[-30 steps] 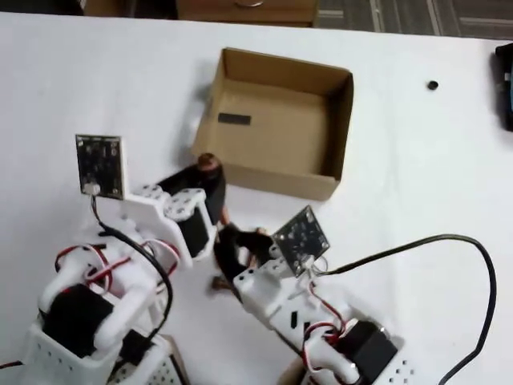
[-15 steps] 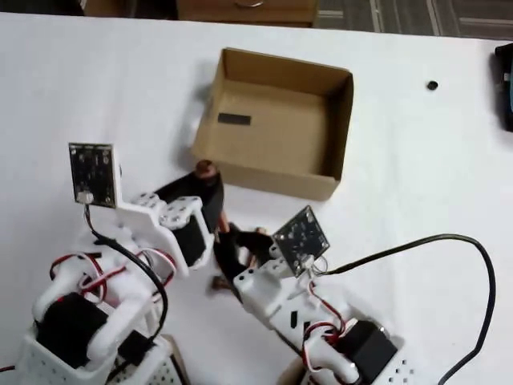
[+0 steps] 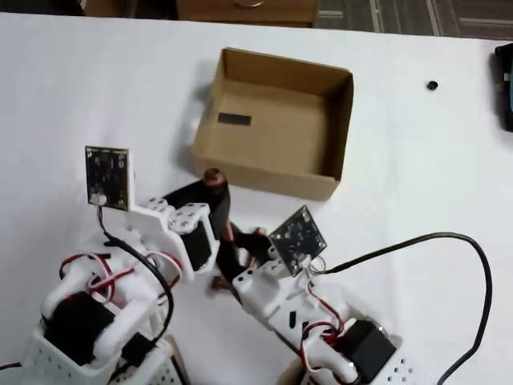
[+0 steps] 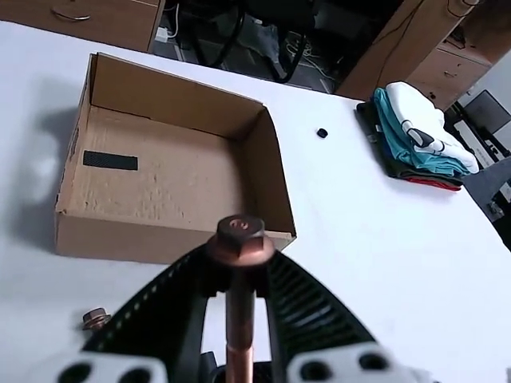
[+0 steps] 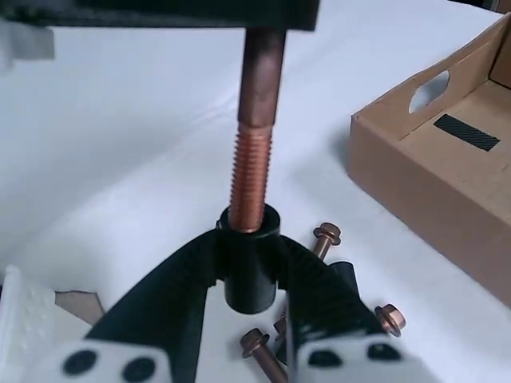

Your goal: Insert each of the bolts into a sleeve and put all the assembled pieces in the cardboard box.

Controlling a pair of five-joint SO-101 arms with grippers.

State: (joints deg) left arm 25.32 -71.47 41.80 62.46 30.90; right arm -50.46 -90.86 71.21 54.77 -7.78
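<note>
My left gripper is shut on a copper bolt, held head up; its head stands just in front of the cardboard box. My right gripper is shut on a black sleeve, held upright. The bolt's threaded tip has just entered the sleeve's opening. Several loose copper bolts lie on the white table under the right gripper. The box holds only a flat black strip.
A small black piece lies on the table at the far right. Folded clothes lie beyond it. A black cable loops from the right arm. Another loose bolt lies near the box's front wall.
The left arm has shifted right and slightly toward the right gripper, bringing the bolt over the sleeve. The right arm has barely moved.
</note>
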